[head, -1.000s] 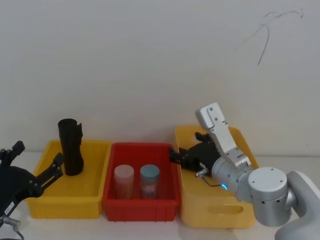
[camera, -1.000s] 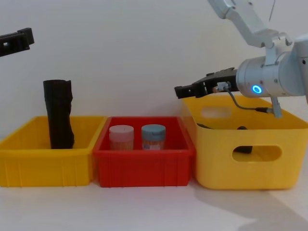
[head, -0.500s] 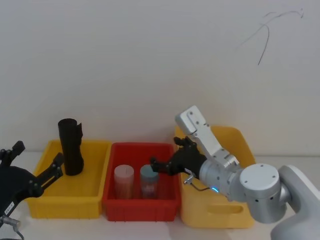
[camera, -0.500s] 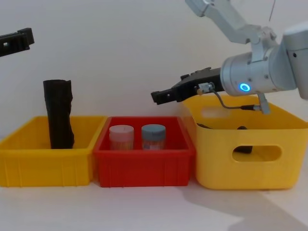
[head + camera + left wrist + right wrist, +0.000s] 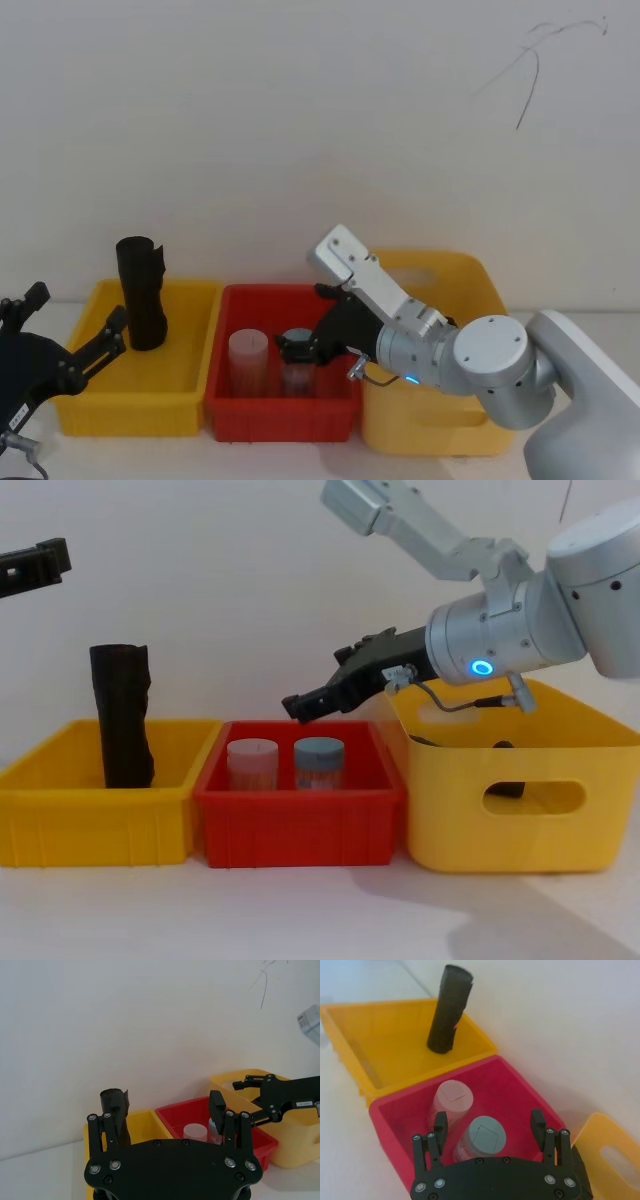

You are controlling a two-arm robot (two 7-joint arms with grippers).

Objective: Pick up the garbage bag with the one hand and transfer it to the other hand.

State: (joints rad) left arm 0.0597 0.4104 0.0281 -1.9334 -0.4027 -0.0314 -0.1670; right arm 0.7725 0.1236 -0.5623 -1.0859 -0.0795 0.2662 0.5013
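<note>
Garbage bag [image 5: 140, 295] upright, right pincer [image 5: 297, 348] spread above jars [image 5: 252, 763]

White table [image 5: 320, 920], plain, matte. Three bins stand on it in one row. Left to right in the chest view: low yellow tray [image 5: 95, 830], low red tray [image 5: 300, 832], taller yellow basket [image 5: 450, 825]. All upright, bottoms flat on the table. Red tray sits between the two yellow ones, rims close against both; touching or just apart, cannot tell. Both trays about the same height, with ribbed front walls. Basket has smooth walls and an oval handle slot in the front wall. Soft shadows on the table in front of red tray and basket. Head view: row sits close to the white wall behind.
</note>
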